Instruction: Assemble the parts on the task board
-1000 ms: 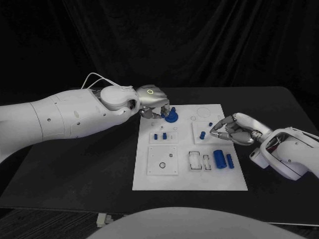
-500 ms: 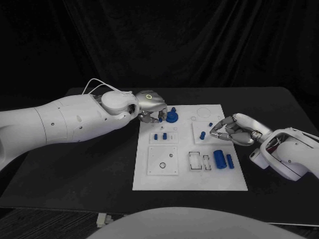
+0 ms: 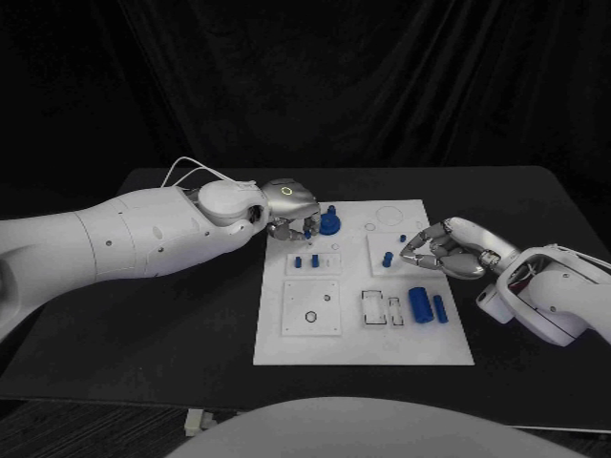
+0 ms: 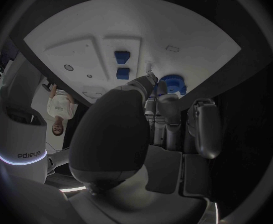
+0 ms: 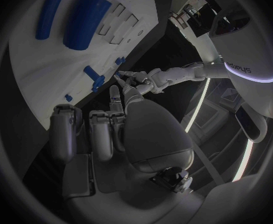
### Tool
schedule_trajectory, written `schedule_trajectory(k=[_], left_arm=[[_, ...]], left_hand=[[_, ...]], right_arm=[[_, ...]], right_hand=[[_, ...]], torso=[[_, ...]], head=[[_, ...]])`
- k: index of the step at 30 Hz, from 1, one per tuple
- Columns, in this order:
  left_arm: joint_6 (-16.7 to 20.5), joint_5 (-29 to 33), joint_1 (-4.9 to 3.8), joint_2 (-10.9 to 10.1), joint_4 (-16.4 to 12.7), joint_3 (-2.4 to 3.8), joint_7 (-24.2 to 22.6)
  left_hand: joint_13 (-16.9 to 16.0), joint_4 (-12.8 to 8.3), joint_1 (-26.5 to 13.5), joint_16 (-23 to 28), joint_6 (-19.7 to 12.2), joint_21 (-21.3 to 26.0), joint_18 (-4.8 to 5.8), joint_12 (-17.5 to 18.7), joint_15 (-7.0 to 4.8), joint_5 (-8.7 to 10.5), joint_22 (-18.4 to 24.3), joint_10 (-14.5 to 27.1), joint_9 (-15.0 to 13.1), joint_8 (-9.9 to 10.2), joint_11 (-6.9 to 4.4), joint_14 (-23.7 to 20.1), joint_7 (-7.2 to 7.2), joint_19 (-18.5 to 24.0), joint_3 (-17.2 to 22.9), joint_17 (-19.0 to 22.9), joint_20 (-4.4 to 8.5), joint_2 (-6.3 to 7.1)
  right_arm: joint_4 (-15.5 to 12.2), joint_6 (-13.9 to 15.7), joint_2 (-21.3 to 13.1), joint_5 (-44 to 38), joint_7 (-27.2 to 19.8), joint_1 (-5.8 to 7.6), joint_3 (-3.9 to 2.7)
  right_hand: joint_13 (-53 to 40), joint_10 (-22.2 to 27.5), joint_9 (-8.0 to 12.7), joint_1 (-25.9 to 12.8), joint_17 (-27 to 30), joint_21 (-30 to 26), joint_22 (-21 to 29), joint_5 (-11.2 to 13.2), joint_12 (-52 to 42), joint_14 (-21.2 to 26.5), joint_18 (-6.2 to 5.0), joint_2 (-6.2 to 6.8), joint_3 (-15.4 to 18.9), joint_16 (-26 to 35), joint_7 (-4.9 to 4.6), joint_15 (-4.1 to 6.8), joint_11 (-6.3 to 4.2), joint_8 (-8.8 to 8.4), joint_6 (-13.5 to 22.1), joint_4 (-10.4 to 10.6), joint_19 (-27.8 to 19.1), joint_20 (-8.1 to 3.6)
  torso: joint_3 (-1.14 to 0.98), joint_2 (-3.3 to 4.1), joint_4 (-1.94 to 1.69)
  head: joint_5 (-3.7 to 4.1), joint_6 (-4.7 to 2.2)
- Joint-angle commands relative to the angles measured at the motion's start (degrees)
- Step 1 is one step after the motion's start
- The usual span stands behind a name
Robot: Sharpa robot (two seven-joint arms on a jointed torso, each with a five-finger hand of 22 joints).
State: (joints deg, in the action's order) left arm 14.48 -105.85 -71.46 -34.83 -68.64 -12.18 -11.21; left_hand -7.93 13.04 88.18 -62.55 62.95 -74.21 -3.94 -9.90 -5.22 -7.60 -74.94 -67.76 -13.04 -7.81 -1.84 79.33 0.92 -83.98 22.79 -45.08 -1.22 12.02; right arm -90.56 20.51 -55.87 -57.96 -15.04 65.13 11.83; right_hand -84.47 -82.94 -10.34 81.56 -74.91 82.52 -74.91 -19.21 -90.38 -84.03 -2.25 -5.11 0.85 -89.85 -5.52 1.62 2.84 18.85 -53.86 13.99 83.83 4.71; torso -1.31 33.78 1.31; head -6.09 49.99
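The white task board (image 3: 364, 336) lies mid-table. A blue round part (image 3: 329, 225) with an upright peg stands at its far left corner. My left hand (image 3: 290, 202) is right beside it. In the left wrist view my thumb and fingertips (image 4: 151, 80) close at the rim of the round part (image 4: 173, 82). Two short blue pegs (image 3: 307, 260) stand just in front of it. My right hand (image 3: 441, 252) hovers at the board's right edge with its fingers curled in and nothing in them, close to a small blue piece (image 3: 389, 257).
A blue cylinder (image 3: 418, 301) and a thin blue bar (image 3: 441, 307) lie on the board's near right part, beside rectangular slots (image 3: 374, 307). A square plate with a small ring (image 3: 312, 306) sits near left. Black table (image 3: 155, 324) surrounds the board.
My left arm has swung a little to the right and back, while its hand stays at the blue round part. The right hand and the parts have not moved, except the small blue peg in my left fingers, which has come nearer.
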Motion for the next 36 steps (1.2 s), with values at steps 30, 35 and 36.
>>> schedule_trajectory(k=[30, 35, 36], left_arm=[[-2.8, 0.0, 0.89, 1.3, 0.8, 0.06, -0.2], [-3.2, 0.0, 0.96, 1.3, 0.8, 0.06, -0.2], [-3.2, 0.0, 0.96, 1.3, 0.8, 0.06, -0.2]], left_hand=[[0.1, -0.1, -0.4, 1.4, 0.0, 1.4, 0.52, 0.7, 0.28, 0.40, -10.5, -0.1, 0.1, 0.4, 0.25, -0.9, 0.00, -1.0, 0.7, 1.6, -0.31, 0.07], [0.1, -0.1, -0.5, 1.5, 0.0, 1.4, 0.52, 0.7, 0.29, 0.41, -10.5, -0.1, 0.1, 0.4, 0.27, -1.0, 0.01, -1.0, 0.8, 1.7, -0.32, 0.07], [0.1, -0.1, -0.5, 1.5, 0.0, 1.5, 0.52, 0.7, 0.30, 0.42, -10.5, -0.1, 0.1, 0.4, 0.28, -1.0, 0.02, -1.0, 0.8, 1.7, -0.33, 0.09]], right_arm=[[0.1, -0.2, 0.0, 0.0, 0.9, -0.16, -0.04], [0.1, -0.3, 0.1, 0.0, 0.9, -0.16, -0.04], [0.1, -0.3, 0.1, 0.0, 0.9, -0.16, -0.04]], right_hand=[[-5.5, -7.1, -0.1, 0.5, -15.1, -0.3, -12.3, -0.3, 0.4, -6.0, 0.11, 0.16, -0.2, -0.1, -0.08, 0.41, -1.44, -0.04, -0.2, 0.0, 1.4, -0.38], [-5.5, -7.1, -0.1, 0.5, -15.1, -0.3, -12.3, -0.3, 0.4, -6.0, 0.11, 0.16, -0.2, -0.1, -0.08, 0.41, -1.44, -0.04, -0.2, 0.0, 1.4, -0.38], [-5.5, -7.1, -0.1, 0.5, -15.1, -0.3, -12.3, -0.3, 0.4, -6.0, 0.11, 0.16, -0.2, -0.1, -0.08, 0.41, -1.44, -0.04, -0.2, 0.0, 1.4, -0.38]], torso=[[-0.02, -0.02, 0.10], [-0.04, -0.06, 0.00], [-0.04, -0.07, 0.00]], head=[[0.17, 0.01], [0.29, 0.01], [0.32, 0.01]])
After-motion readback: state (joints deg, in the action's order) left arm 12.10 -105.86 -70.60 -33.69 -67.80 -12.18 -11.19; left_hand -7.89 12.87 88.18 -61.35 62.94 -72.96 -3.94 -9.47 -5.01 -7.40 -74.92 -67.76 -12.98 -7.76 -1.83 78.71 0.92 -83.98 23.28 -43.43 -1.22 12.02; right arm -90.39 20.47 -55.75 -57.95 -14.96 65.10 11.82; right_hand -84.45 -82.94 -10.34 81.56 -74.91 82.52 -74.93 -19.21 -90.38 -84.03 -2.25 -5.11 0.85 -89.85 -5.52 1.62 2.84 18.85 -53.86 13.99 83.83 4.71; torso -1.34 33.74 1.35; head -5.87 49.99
